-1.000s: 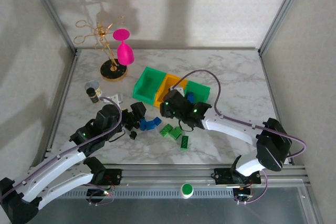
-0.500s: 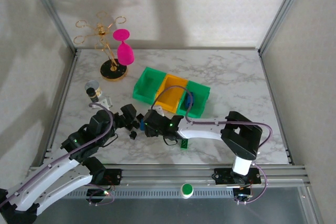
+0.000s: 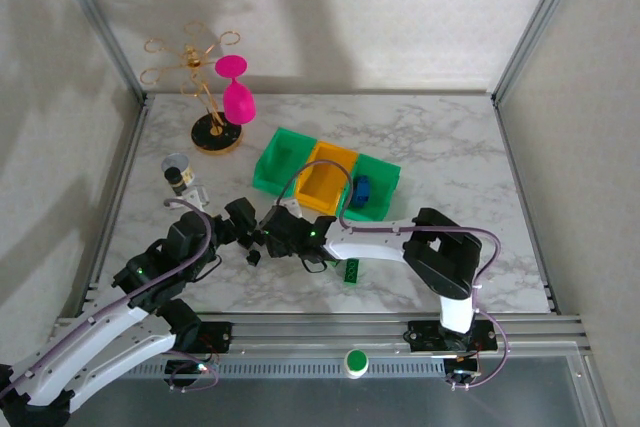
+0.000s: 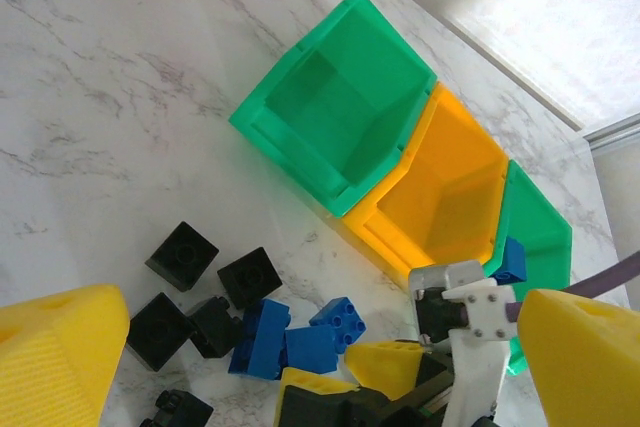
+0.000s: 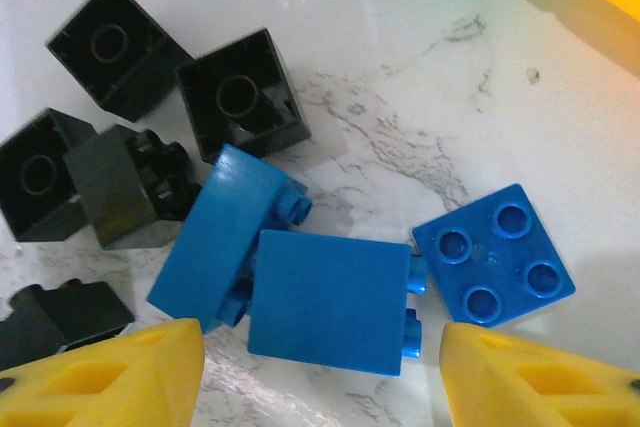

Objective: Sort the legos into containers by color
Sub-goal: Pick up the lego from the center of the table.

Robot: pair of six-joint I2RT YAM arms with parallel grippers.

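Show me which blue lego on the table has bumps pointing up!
The square blue lego, four bumps up; the middle blue lego and left blue lego lie sideways.

Three bins (image 4: 340, 112), four blue bricks (image 5: 330, 302), five black bricks (image 5: 240, 97), one green brick (image 3: 352, 272).

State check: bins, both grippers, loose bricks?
left green bin, empty
yellow-orange bin, no bricks visible
right green bin, holds a blue brick
left gripper, open
right gripper, open above three blue bricks
black bricks, loose, unsorted
green brick, loose, unsorted
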